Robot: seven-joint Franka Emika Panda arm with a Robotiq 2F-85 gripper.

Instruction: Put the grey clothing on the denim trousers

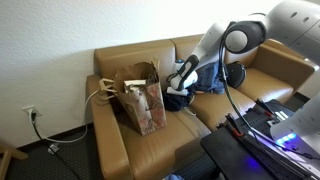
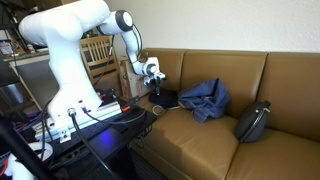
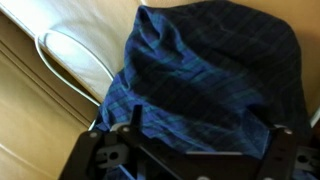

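The blue denim clothing (image 1: 207, 84) lies bunched on the middle seat of the tan sofa (image 1: 165, 145), also seen in an exterior view (image 2: 205, 98). A separate dark checked cloth fills the wrist view (image 3: 200, 70). A dark grey bundle (image 2: 252, 122) lies apart on the far seat, also in an exterior view (image 1: 236, 75); whether it is clothing or a bag I cannot tell. My gripper (image 2: 155, 88) hovers over the checked cloth beside the denim. In the wrist view its fingers (image 3: 205, 140) stand wide apart just above the cloth, open and holding nothing.
A flowered paper bag (image 1: 140, 95) with white handles stands on the end seat beside the gripper; a white cable shows in the wrist view (image 3: 60, 50). A dark patch (image 2: 166, 100) lies under the gripper. A black cabled stand (image 2: 95, 125) sits before the sofa.
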